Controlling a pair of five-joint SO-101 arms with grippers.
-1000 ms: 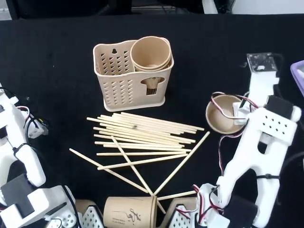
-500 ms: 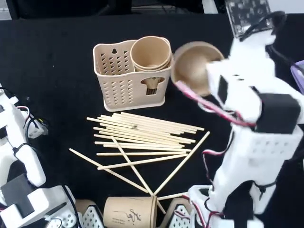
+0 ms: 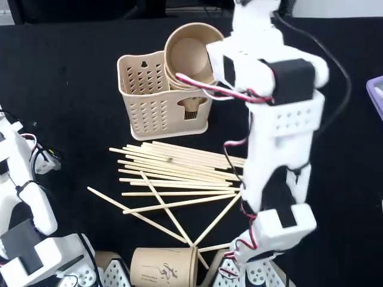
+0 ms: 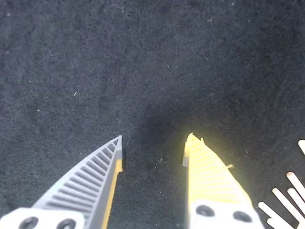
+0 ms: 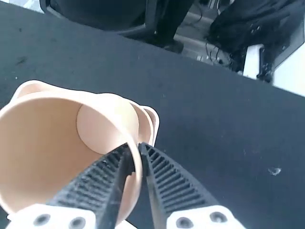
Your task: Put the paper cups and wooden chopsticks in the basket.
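Black, felt-like worktop [image 3: 72,48] carries everything. One tan paper cup [image 3: 187,52], round and smooth, hangs tilted over the basket's right compartment, its wall pinched in the nearly closed right tool [image 5: 136,147]. The beige perforated plastic basket [image 3: 149,104] has two compartments. Just near of it lie wooden chopsticks [image 3: 179,173], thin pale sticks, well over a dozen, loosely piled. A second cup [image 3: 163,267] lies sideways at the near edge. The left tool [image 4: 153,143] gapes over bare cloth, holding nothing.
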